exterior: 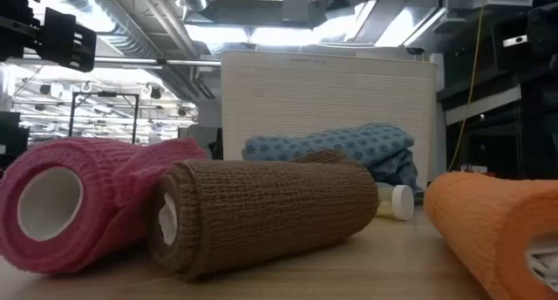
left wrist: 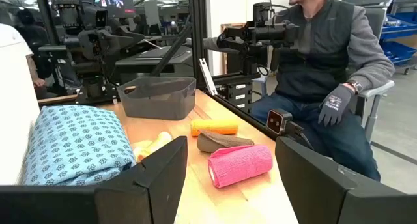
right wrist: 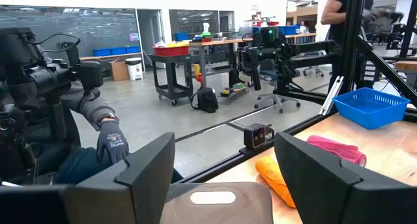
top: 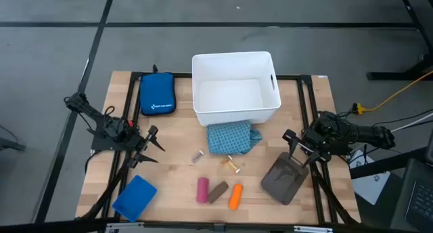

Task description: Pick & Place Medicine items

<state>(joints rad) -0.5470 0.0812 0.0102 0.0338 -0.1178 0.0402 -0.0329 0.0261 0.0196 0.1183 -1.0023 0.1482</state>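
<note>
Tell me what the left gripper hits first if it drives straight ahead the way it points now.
Probably nothing on the table: the open left gripper points almost level, well above the items, though depth is hard to judge.

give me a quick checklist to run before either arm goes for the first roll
1. Left gripper open and empty: ok.
2. Right gripper open and empty: ok; it hangs over the grey tray.
3. Pink roll, brown roll and orange roll lie free at the front of the table: ok, though pink and brown sit very close together.
4. White bin is empty inside: ok.
5. Teal pack clear of the bin: not ok, it lies right against the bin's front wall.
6. Small vial upright: not ok, it lies on its side.
</note>
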